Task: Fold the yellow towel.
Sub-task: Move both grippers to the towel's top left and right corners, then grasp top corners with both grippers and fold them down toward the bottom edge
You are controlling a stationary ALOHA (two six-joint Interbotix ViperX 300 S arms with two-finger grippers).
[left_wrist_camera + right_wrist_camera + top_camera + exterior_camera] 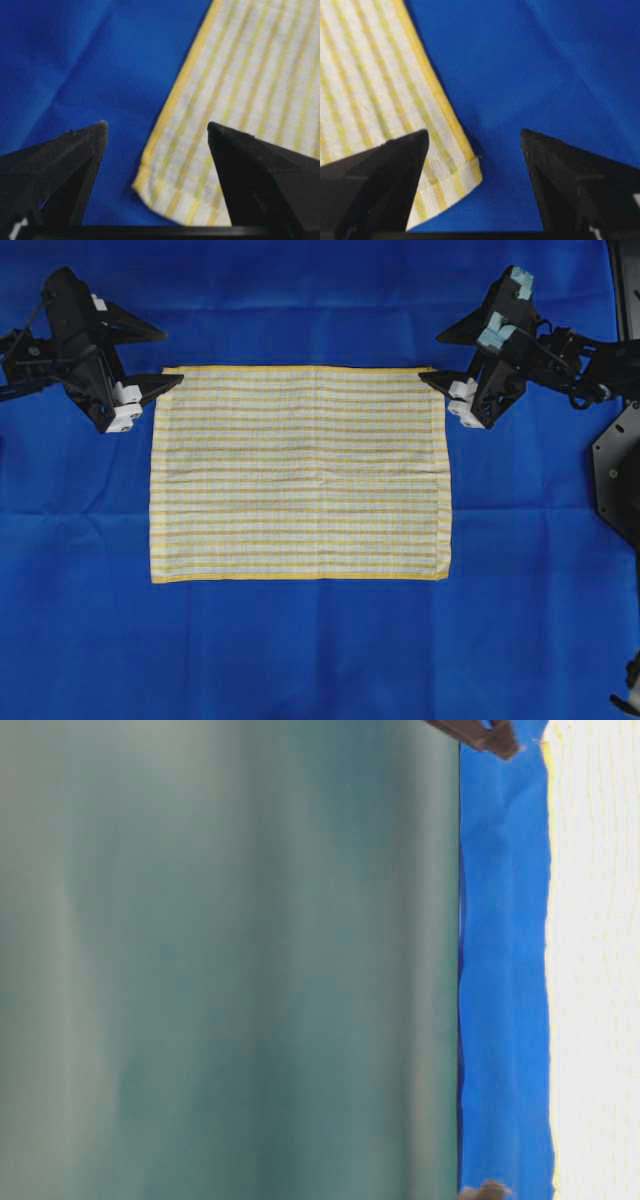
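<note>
- Nearest to me, in the overhead view, lies the near long edge of the yellow towel [300,472]. It is spread flat, not folded yet, on the blue sheet [300,660], and no arm is close to this edge.
- The towel is a rectangle and its long axis runs left to right, from one arm to the other. The two short edges run from near to far.
- Further back, at the far left corner, is the left gripper [155,358]. Its fingers stand wide apart and hold nothing. In the left wrist view the corner of the towel [165,192] lies between the two fingers [75,155], a little toward the left one.
- At the far right corner is the right gripper [437,358], also wide open and empty. In the right wrist view the towel corner [455,185] lies between the fingers [385,175], closer to the left one.
- Each arm is therefore near its own far corner, about equally, and both are well apart from the near edge.
- I cannot tell from these views whether the fingertips already touch the cloth or hang just above it.
- My judgement: the next move is to close on both far corners together and bring them toward the near edge, so the fold line runs along the long axis.
</note>
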